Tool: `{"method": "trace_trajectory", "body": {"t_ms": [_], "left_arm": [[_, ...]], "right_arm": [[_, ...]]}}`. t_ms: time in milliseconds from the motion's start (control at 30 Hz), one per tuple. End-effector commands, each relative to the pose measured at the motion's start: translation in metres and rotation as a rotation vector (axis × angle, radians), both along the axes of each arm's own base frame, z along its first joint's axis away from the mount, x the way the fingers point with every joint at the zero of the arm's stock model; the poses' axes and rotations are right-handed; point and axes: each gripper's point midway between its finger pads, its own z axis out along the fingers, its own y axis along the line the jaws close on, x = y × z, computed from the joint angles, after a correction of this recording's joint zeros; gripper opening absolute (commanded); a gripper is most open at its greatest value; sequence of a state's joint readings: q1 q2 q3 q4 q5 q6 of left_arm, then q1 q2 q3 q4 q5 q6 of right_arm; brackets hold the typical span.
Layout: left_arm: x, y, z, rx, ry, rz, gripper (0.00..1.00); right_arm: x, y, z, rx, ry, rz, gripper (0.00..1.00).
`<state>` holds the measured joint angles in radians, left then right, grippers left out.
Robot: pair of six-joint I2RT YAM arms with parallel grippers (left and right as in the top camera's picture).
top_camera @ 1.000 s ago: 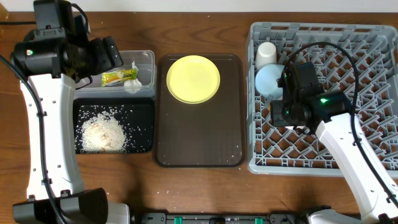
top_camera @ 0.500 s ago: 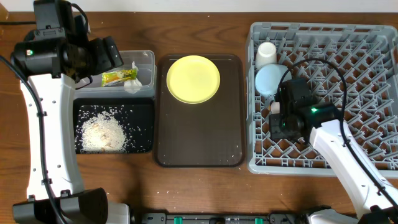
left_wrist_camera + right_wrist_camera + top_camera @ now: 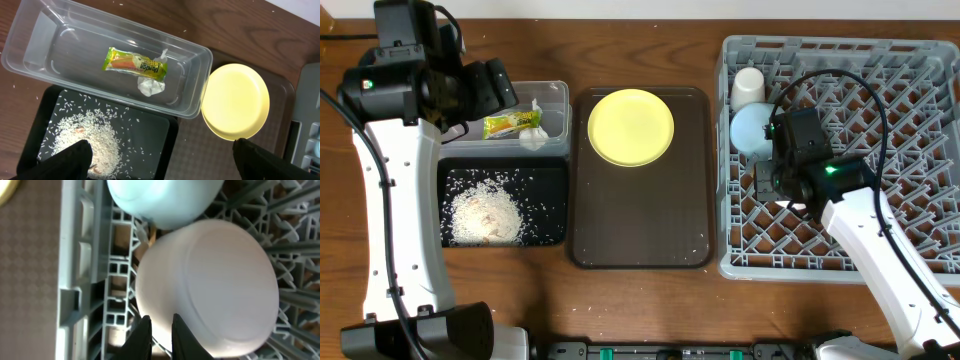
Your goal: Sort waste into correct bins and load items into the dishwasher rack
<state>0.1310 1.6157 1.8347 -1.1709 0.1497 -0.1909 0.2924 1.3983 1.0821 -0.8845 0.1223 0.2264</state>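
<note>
While right end effector (image 3: 161, 332) is at white-pinkish bowl (image 3: 210, 285) | left end effector (image 3: 161, 147) spread

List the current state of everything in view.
yellow plate, flat on brown tray
snack wrapper, in clear tub
tissue, in clear tub
rice, in black tray
white cup, in rack
light blue bowl, in rack
white-pinkish bowl, base showing, in rack
left claw, open, empty
right claw, slightly open, empty, at white-pinkish bowl
</note>
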Motion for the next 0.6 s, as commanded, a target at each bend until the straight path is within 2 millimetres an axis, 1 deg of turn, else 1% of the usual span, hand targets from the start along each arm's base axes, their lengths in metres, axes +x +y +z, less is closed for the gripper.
{"method": "trace_trajectory", "body": {"t_ms": [0, 33, 100, 200, 300, 400, 433, 533, 567], "left_arm": [[0.0, 0.004, 0.005, 0.005, -0.01, 0.021, 0.93], [0.0, 0.004, 0.005, 0.006, -0.01, 0.021, 0.93], [0.0, 0.004, 0.005, 0.006, -0.01, 0.021, 0.93], [0.0, 0.004, 0.005, 0.006, -0.01, 0.021, 0.93], [0.0, 0.004, 0.005, 0.005, -0.01, 0.021, 0.93], [0.0, 0.004, 0.005, 0.005, -0.01, 0.021, 0.93], [0.0, 0.004, 0.005, 0.005, -0.01, 0.021, 0.93], [0.0, 0.004, 0.005, 0.005, -0.01, 0.021, 0.93], [0.0, 0.004, 0.005, 0.005, -0.01, 0.021, 0.93]], "right_arm": [[-0.007, 0.007, 0.004, 0.043, 0.021, 0.035, 0.17], [-0.011, 0.014, 0.003, 0.063, 0.043, 0.084, 0.18], [-0.015, 0.018, 0.001, 0.072, 0.057, 0.112, 0.21], [-0.019, 0.019, -0.003, 0.065, 0.073, 0.12, 0.27], [-0.026, 0.017, -0.013, 0.057, 0.101, 0.113, 0.27], [-0.035, 0.014, -0.025, 0.054, 0.136, 0.095, 0.25], [-0.037, 0.014, -0.028, 0.054, 0.141, 0.091, 0.23], [-0.039, 0.013, -0.036, 0.053, 0.147, 0.088, 0.13], [-0.04, 0.013, -0.038, 0.053, 0.148, 0.088, 0.11]]}}
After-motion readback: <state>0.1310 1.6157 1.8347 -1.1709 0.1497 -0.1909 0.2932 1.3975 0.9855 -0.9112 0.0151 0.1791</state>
